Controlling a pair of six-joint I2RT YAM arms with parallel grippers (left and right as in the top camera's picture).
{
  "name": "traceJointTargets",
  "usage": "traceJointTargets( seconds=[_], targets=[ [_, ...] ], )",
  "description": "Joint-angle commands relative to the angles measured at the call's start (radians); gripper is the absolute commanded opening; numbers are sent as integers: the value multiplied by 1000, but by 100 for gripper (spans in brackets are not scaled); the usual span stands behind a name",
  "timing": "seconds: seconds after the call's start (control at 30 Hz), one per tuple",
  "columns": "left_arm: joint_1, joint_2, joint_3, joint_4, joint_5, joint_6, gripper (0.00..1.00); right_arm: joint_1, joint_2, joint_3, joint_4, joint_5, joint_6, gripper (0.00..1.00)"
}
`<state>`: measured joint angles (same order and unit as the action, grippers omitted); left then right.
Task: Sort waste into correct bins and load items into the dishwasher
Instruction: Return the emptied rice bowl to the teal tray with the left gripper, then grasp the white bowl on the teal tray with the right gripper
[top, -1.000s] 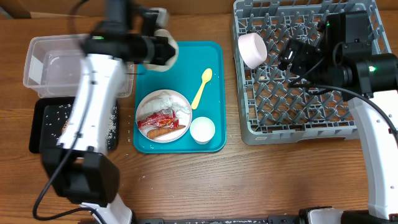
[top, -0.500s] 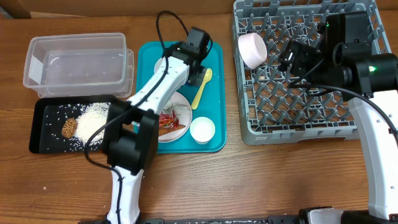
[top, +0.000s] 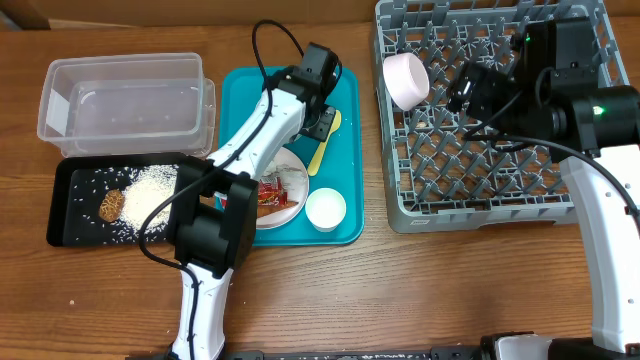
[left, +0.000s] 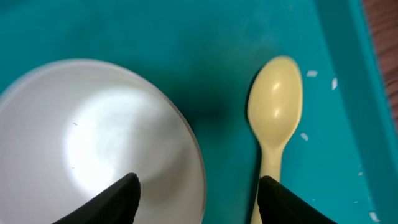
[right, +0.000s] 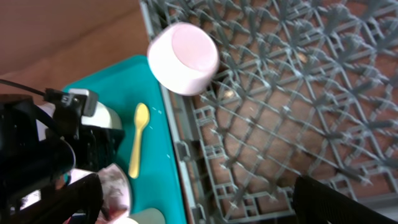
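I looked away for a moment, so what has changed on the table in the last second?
The left arm swung right, clear of the black tray, and its open end effector now hangs over the yellow spoon on the teal tray. It holds nothing. The right arm, pink cup and dish rack stayed put.

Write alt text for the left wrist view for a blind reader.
A pale yellow spoon lies on a teal tray, beside the rim of a white round dish at left. The left gripper shows at the bottom edge, jaws open, one dark tip over the dish, the other by the spoon's handle.
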<state>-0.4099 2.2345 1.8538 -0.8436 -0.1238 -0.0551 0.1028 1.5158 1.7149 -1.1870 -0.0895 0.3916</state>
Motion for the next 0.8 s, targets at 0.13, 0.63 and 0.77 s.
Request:
traceJointTargets(
  seconds=[0.13, 0.63, 0.77],
  targets=[
    [117, -43, 410, -277, 40, -166, 66, 82, 14, 12, 179, -102, 44, 96],
    [423, -48, 701, -575, 300, -140, 65, 398, 449, 12, 597, 74, 246, 88],
    [423, -48, 701, -582, 264, -121, 65, 407, 582, 12, 684, 47, 272, 86]
  ],
)
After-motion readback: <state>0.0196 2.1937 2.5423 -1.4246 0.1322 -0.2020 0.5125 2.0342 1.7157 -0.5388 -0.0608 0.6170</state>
